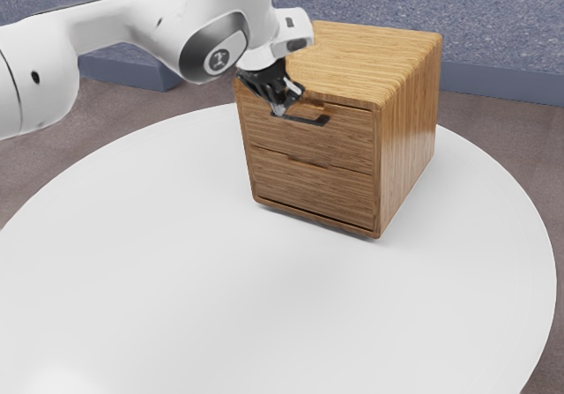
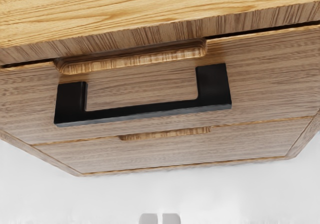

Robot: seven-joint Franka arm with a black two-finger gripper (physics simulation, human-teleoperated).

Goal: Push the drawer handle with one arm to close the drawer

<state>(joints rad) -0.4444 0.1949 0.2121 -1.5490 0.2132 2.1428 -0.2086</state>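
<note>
- At the far left the white arm point(image 1: 97, 28) reaches in over the desk point(image 1: 176, 279), its wrist bent down near the cabinet's top; if it drives in too low or too high, I'd fear a knuckle meeting the wooden edge before the handle gets any push
- Next come the fingers point(image 1: 279, 109), nearly together, just a sliver of space between their tips and nothing gripped; whether they touch the handle I cannot tell from where I stand
- They sit by one end of the black handle point(image 1: 310, 120), and that is my main worry – a shove so far off centre could twist the drawer on its runners and jam it, or the tips could slide off the bar and scrape the wood
- The handle is fixed across the front of the upper drawer point(image 1: 354, 137), which looks almost level with the frame; a thin dark line runs along its top edge, so I can't swear it is fully home, and stopping too soon might leave it slightly out
- Below, the lower drawer point(image 1: 322, 193) appears flush
- Rightmost stands the bulk of the wooden cabinet point(image 1: 409, 138), upright on the desk – push too hard once the drawer bottoms out, and the whole box could skid backwards or tip
</note>
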